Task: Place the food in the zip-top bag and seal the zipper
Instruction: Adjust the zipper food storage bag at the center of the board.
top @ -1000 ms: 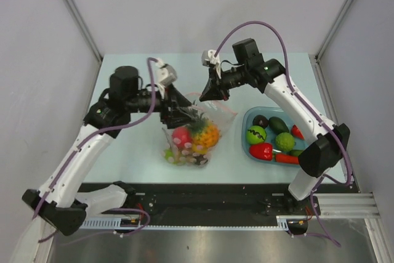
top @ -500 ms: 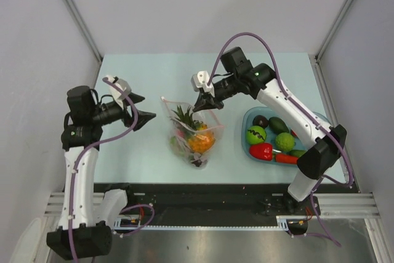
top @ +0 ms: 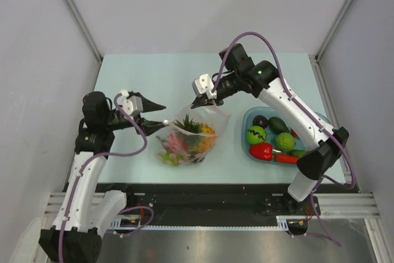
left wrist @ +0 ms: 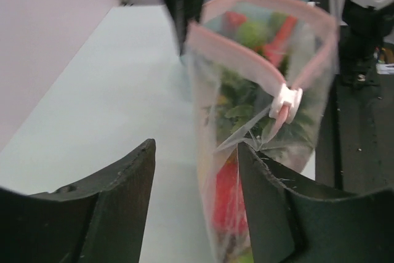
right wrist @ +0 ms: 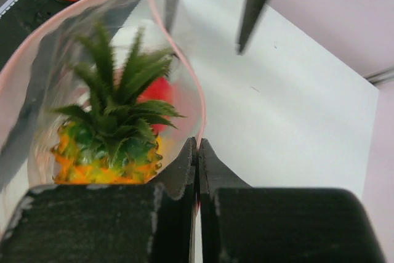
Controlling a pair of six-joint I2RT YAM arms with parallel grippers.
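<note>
Zip-top bag (top: 188, 143) hangs under the right gripper (top: 202, 101), whose jaws are pinched flat on the mouth rim. That holds it upright with the mouth gaping.

Tray (top: 263, 110) with more food (top: 255, 135) sits out to that gripper's right. Pineapple (right wrist: 108, 146) is bagged, directly below its fingertips.

Left gripper (top: 164, 115) is roughly half open and empty, with the bag's edge just ahead of it. Zipper (left wrist: 237, 60) is unsealed, and the white slider (left wrist: 285, 101) is just ahead of one finger. Probably lining up a second grip.
</note>
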